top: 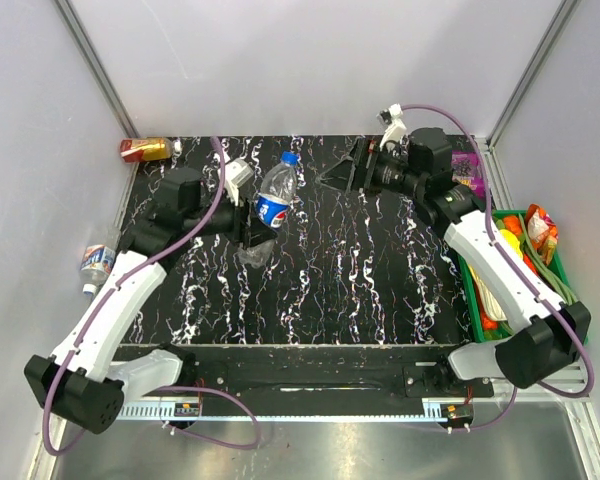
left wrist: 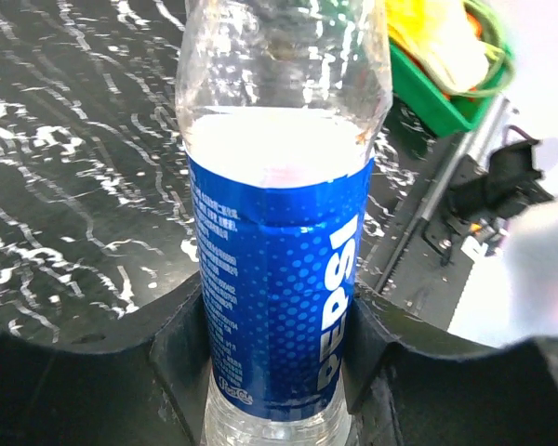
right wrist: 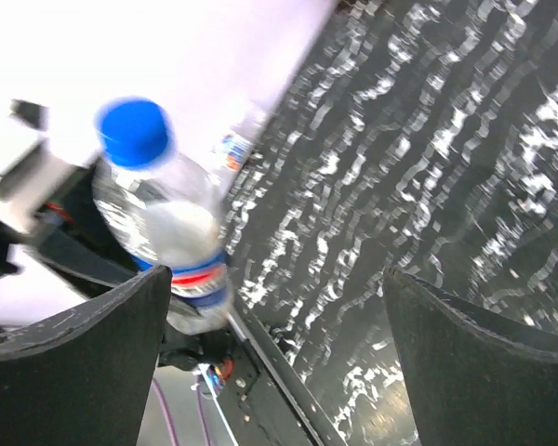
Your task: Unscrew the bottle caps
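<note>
Left gripper (left wrist: 277, 367) clamps the Pepsi bottle (left wrist: 279, 232) low on its body.

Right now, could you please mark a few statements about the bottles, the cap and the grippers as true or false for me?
1. The left gripper is shut on the Pepsi bottle. True.
2. The blue cap is already off the Pepsi bottle. False: it sits on the bottle's neck.
3. The right gripper is clamped on the blue cap. False: it is open, holds nothing and is apart from the bottle.
4. The second bottle lies off the black tabletop, past its left edge. True.
5. The drink can is in the green bin. False: it lies at the far left corner of the tabletop.
</note>
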Controlling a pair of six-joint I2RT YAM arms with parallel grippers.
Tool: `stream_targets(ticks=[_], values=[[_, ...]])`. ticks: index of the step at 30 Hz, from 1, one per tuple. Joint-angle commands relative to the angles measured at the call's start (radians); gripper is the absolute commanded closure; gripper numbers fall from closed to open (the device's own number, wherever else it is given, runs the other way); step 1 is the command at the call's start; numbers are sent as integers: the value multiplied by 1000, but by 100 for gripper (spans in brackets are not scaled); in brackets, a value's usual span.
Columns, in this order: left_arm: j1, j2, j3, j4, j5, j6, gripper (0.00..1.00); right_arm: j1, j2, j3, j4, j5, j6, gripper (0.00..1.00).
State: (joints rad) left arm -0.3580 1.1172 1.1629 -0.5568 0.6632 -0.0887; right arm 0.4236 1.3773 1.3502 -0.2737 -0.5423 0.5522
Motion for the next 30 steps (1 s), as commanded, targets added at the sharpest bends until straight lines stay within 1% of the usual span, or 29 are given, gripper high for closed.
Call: stream_targets(ticks=[1,5,7,8,9,10,15,18,20,24,26,27,29,30], values=[[-30,-54,-54,155,156,-80,48,17,-52,38,290,-165,144,0],[-62,-60,-55,202,176,-98,49,21,-43,23,418,-176,230,1],[-75,-50,-40,202,179,-102,49,33,-27,33,415,-163,232,4],[-81,-42,-34,202,188,-98,49,40,-23,38,406,-151,224,6],[-85,-37,-28,202,193,-97,49,49,-17,44,404,-156,221,12],[-88,-33,-23,202,188,-98,50,55,-11,53,397,-153,213,15],[-113,-11,-3,202,187,-94,50,86,11,67,401,-156,213,26],[-122,-2,1,202,180,-91,50,98,20,73,396,-159,210,38],[-125,-2,3,204,177,-91,50,104,23,72,389,-159,206,49],[-127,-8,6,205,164,-88,50,106,23,64,387,-150,204,87],[-128,-14,1,207,142,-83,46,106,17,64,375,-139,193,99],[-128,-19,1,207,127,-82,44,106,17,66,364,-131,186,100],[-128,-31,4,189,89,-65,43,106,11,69,343,-120,166,100],[-127,-40,7,184,57,-60,39,106,8,70,334,-116,158,100]])
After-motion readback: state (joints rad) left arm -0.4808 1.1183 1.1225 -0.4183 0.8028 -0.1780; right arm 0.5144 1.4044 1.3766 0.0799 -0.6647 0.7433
